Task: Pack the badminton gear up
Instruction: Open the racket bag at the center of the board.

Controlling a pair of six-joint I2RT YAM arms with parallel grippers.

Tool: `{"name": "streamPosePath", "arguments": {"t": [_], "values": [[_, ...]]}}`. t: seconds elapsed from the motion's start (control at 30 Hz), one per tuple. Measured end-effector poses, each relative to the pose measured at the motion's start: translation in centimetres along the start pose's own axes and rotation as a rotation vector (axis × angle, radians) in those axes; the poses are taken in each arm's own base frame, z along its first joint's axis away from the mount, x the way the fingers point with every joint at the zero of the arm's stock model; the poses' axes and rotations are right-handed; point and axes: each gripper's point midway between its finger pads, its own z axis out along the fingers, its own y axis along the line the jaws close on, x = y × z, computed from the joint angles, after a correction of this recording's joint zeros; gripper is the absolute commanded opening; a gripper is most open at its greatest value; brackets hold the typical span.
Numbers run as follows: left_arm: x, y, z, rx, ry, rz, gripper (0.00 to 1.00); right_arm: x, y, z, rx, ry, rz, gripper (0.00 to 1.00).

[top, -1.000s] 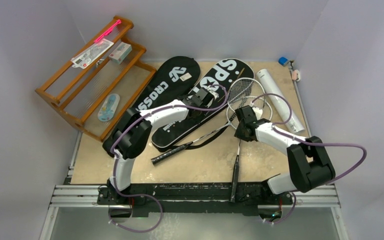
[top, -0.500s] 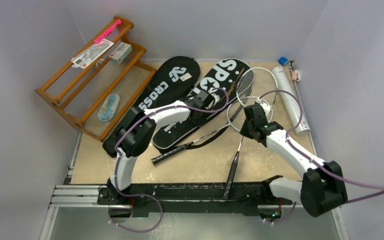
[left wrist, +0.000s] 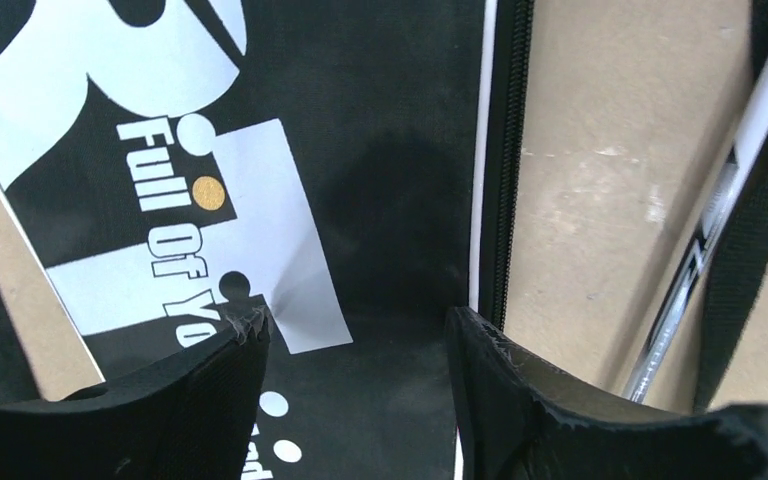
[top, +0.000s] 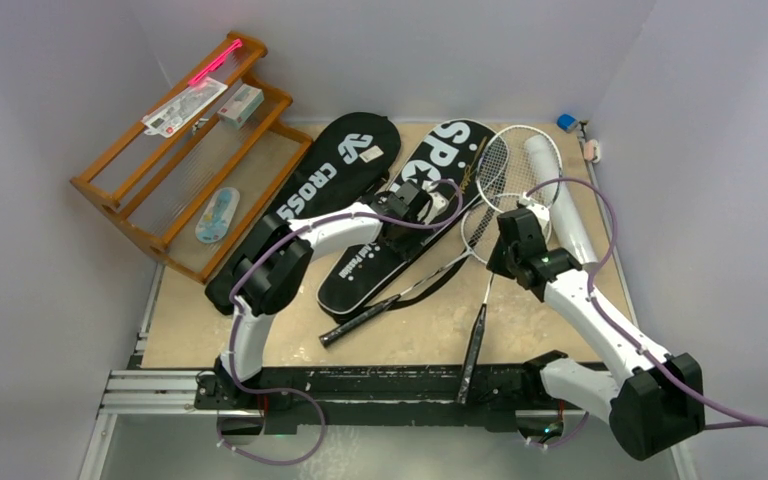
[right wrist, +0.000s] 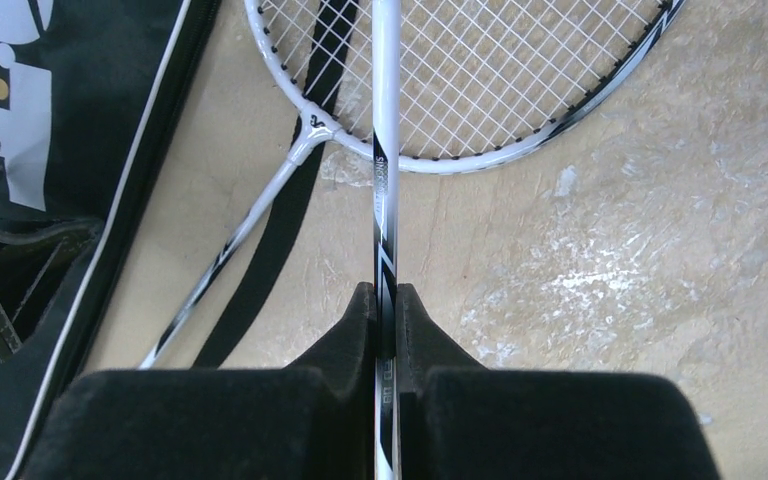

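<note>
My right gripper (top: 501,266) (right wrist: 385,292) is shut on the thin shaft of a white-framed racket (top: 487,290) (right wrist: 384,180). That racket's head lies over the long white tube (top: 564,200) and its black handle points at the near edge. A second racket (top: 415,285) (right wrist: 480,90) lies across the black strap (right wrist: 260,270), its handle towards the near left. My left gripper (top: 422,206) (left wrist: 356,325) is open just above the black "SPORT" cover (top: 385,250) (left wrist: 360,150). The "CROSSWAY" cover (top: 305,200) lies to its left. No shuttlecocks show.
The orange-brown wooden rack (top: 175,160) with small packets and a pink stick stands at the far left. A small blue object (top: 566,122) sits in the far right corner. A metal rail (top: 390,385) runs along the near edge. Walls close the sides.
My right arm has risen, lifting the held racket, its head now over the tube. The SPORT cover and second racket have shifted right and nearer, with my left gripper.
</note>
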Motion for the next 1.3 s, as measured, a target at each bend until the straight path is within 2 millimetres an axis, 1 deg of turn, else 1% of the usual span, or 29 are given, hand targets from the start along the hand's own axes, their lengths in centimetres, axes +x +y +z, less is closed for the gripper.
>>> {"name": "streamPosePath", "arguments": {"t": [0.2,0.33,0.47,0.57,0.7,0.8,1.0,1.1,1.13,1.2,1.23,1.27,1.3], "values": [[-0.8,-1.7,-0.9,0.101,-0.035,-0.003,0.64,-0.1,0.0,-0.4,-0.005,0.000,-0.008,0.00],[-1.7,-2.2,-1.8,0.123,-0.074,-0.013,0.65,0.1,0.0,-0.4,-0.004,0.008,-0.012,0.00],[-2.5,-2.4,-3.3,0.142,-0.119,-0.026,0.64,0.2,0.0,-0.5,-0.010,0.014,-0.012,0.00],[-3.1,-2.6,-3.6,0.151,-0.137,-0.029,0.64,0.1,0.1,-0.7,-0.015,0.013,-0.012,0.00],[-2.6,-2.7,-3.2,0.155,-0.109,-0.031,0.64,-0.3,0.3,-1.0,-0.023,0.004,-0.009,0.00],[-2.2,-2.9,-2.4,0.158,-0.081,-0.037,0.64,-0.5,0.4,-1.2,-0.028,-0.002,-0.007,0.00],[-0.6,-3.2,-0.3,0.158,0.010,-0.051,0.61,-0.6,0.4,-1.4,-0.032,-0.008,-0.005,0.00],[0.1,-3.1,0.5,0.148,0.048,-0.052,0.49,-0.6,0.4,-1.4,-0.033,-0.009,-0.005,0.00],[0.1,-3.0,0.6,0.142,0.052,-0.055,0.35,-0.6,0.4,-1.4,-0.033,-0.009,-0.004,0.00],[-0.1,-3.1,0.6,0.138,0.060,-0.072,0.15,-0.7,0.5,-1.5,-0.034,-0.010,-0.004,0.00],[0.0,-3.1,0.6,0.141,0.067,-0.080,0.03,-0.7,0.5,-1.5,-0.034,-0.010,-0.004,0.00],[0.0,-3.2,0.6,0.144,0.073,-0.084,0.00,-0.7,0.5,-1.6,-0.033,-0.009,-0.004,0.00],[-0.1,-3.3,0.7,0.148,0.081,-0.092,0.00,-0.8,0.5,-1.6,-0.034,-0.009,-0.004,0.00]]}}
